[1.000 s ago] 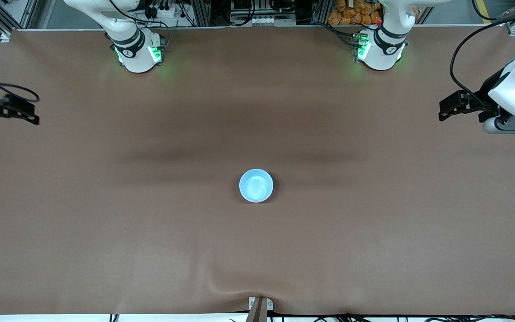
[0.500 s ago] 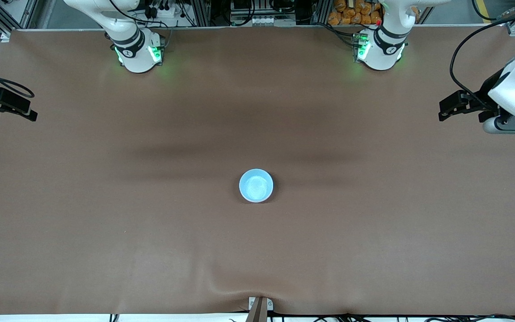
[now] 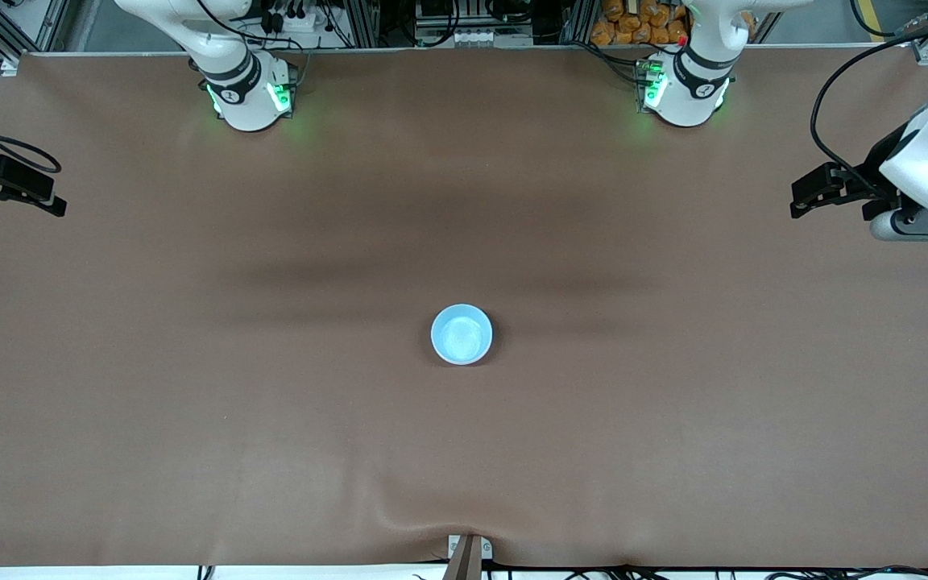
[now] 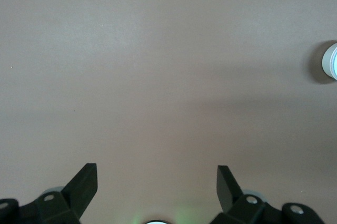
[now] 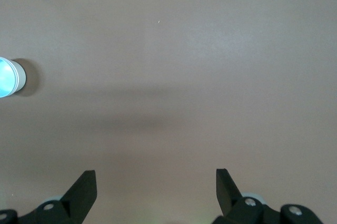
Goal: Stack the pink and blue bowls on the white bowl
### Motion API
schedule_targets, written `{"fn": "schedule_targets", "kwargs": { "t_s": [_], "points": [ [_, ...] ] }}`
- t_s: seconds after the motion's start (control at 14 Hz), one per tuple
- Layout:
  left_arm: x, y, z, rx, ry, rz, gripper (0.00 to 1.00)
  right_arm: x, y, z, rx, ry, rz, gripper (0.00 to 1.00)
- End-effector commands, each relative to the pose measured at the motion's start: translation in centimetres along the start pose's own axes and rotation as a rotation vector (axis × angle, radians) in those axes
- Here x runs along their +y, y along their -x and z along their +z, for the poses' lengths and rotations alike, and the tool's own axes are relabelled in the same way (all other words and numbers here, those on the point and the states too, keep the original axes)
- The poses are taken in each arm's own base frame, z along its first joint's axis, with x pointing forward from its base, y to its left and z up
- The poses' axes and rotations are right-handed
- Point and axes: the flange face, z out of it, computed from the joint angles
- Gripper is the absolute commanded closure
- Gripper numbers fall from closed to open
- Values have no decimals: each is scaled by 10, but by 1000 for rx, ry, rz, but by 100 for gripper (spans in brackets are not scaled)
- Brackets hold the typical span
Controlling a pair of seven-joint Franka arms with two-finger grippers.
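step: stack looks done – blue bowl [image 3: 461,334] on top mid-table | my left gripper [image 3: 814,196] and right gripper [image 3: 43,200] spread empty over their table ends, waiting | next: nothing to grasp

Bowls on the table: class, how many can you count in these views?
1 shows from above: a blue bowl at the table's middle. Pale rims beneath it in the right wrist view suggest more bowls nested under it, hidden from the front camera.

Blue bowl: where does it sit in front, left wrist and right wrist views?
Front view: blue bowl mid-table, alone.
Left wrist view: sliver at the frame's edge.
Right wrist view: part of it at the frame's edge.
Shared landmark: the brown table cover.
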Motion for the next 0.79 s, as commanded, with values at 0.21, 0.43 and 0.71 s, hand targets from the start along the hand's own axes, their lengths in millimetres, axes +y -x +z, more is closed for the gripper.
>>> {"fn": "schedule_targets", "kwargs": {
  "t_s": [0.21,0.43,0.71],
  "points": [
    [3,0,-4,10,15,-2,0,-9,5,0,-23,-4,-104,0],
    [2,0,-4,10,18,-4,0,-16,-2,6,-17,-5,-111,0],
    [3,0,-3,8,11,-3,0,-21,-7,22,-32,1,-121,0]
  ]
}}
